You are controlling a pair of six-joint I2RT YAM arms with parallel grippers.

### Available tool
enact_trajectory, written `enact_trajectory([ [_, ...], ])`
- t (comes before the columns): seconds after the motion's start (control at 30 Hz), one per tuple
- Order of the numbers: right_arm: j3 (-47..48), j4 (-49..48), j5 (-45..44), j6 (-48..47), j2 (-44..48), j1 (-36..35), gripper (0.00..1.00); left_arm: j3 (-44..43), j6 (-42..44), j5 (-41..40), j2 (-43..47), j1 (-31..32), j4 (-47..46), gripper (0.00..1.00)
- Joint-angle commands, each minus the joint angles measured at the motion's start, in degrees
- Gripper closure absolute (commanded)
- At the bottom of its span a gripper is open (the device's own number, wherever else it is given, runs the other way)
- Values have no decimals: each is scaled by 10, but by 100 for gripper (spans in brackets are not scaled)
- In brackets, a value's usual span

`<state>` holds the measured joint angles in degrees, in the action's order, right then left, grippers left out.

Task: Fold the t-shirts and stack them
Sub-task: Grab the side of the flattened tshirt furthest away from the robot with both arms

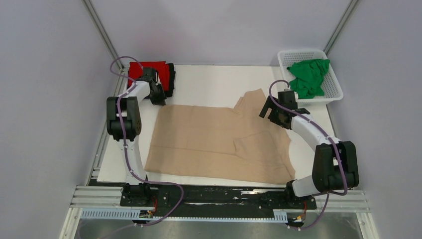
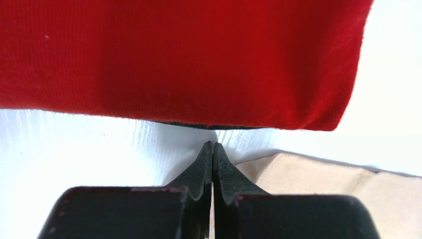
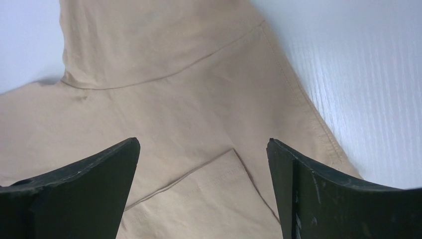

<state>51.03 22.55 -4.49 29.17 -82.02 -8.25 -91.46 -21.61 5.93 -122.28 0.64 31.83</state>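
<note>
Far left: a folded red cotton t-shirt (image 1: 149, 69) sits stacked on a black one, with the left gripper (image 2: 213, 149) pinched shut on the beige t-shirt's edge just beside it. Centre: a beige t-shirt (image 1: 219, 144) lies spread out, the right gripper (image 1: 269, 110) gaping wide over its sleeve. Right: a crumpled green t-shirt (image 1: 309, 77) lies in the white mesh basket (image 1: 301, 52), so I judge two done and two left.

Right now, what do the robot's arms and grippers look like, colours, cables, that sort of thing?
The left arm and right arm match: white curved links, bulky black joint housings. A lilac cable loops along each. The left gripper and right gripper have matte black fingers, wedge-shaped, tapering to tips. No markings visible.
</note>
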Motion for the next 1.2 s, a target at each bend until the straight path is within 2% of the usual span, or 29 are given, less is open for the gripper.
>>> enact_trajectory([
  [0.0,47,-28,3,-17,-27,2,0,21,8,6,20,2,20,100],
  [0.2,126,-25,1,-23,-89,2,0,50,3,7,88,2,-12,100],
  [0.37,232,-17,-25,-48,-183,2,0,96,0,-7,151,2,-34,100],
  [0.6,406,5,-41,-97,-338,3,1,142,-1,-2,181,3,-30,100],
  [0.8,550,9,-19,-126,-456,3,9,161,0,23,197,6,-39,100],
  [0.97,653,21,2,-165,-547,2,25,171,-5,31,208,10,-44,100],
  [1.17,631,43,-15,-184,-557,-9,33,179,-10,34,217,10,-48,100],
])
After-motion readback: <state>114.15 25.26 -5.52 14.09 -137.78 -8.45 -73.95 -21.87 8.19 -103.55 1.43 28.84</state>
